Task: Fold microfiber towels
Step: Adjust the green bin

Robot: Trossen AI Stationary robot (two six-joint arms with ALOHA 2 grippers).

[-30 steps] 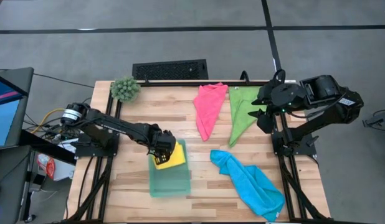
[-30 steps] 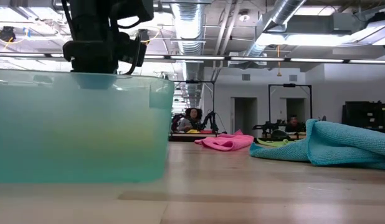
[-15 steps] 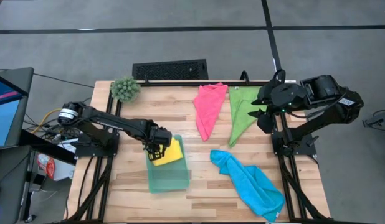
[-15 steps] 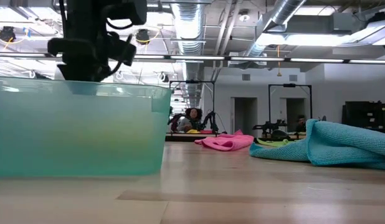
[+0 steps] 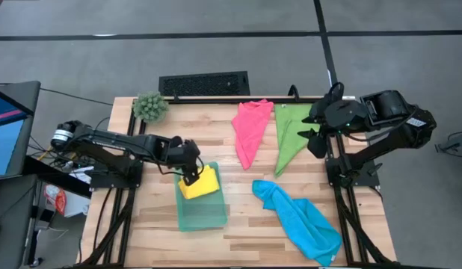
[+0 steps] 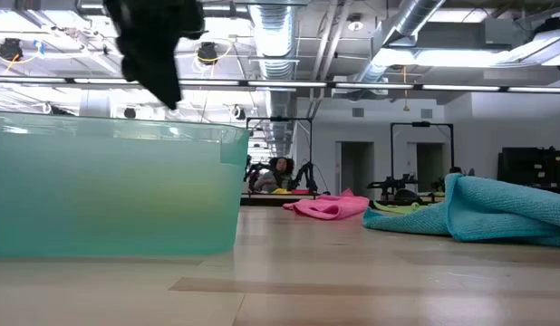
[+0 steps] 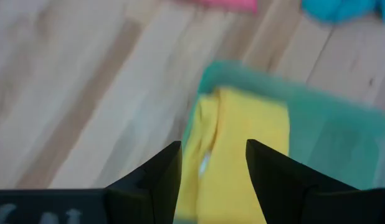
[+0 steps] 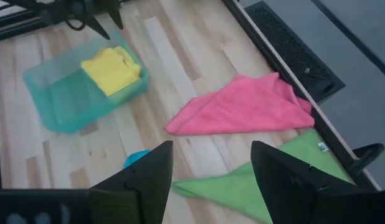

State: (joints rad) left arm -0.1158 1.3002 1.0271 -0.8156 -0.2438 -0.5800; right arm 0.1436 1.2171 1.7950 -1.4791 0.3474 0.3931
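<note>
A folded yellow towel (image 5: 201,184) (image 7: 242,155) lies in the far end of the pale teal tray (image 5: 203,213) (image 6: 117,190). My left gripper (image 5: 188,172) (image 7: 212,165) hangs open just above the towel's left edge, clear of the tray rim, its fingers (image 6: 158,54) touching nothing. The pink towel (image 5: 252,128) and the green towel (image 5: 291,136) lie flat at the far right. The blue towel (image 5: 298,218) lies crumpled at the near right. My right gripper (image 5: 315,138) (image 8: 211,168) waits open, high over the table's right edge.
A spiky green plant ball (image 5: 150,107) sits at the far left corner, and a black grille (image 5: 204,84) lies beyond the far edge. Bare wood shows between the tray and the towels (image 5: 235,175) and at the near left (image 5: 141,224). A screen (image 5: 7,127) stands left of the table.
My left gripper has risen out of the tray, drawing back a little toward the table's left and far edges and tipping as it went. The folded yellow towel has stayed in the tray. The tray has slid slightly toward the far edge.
</note>
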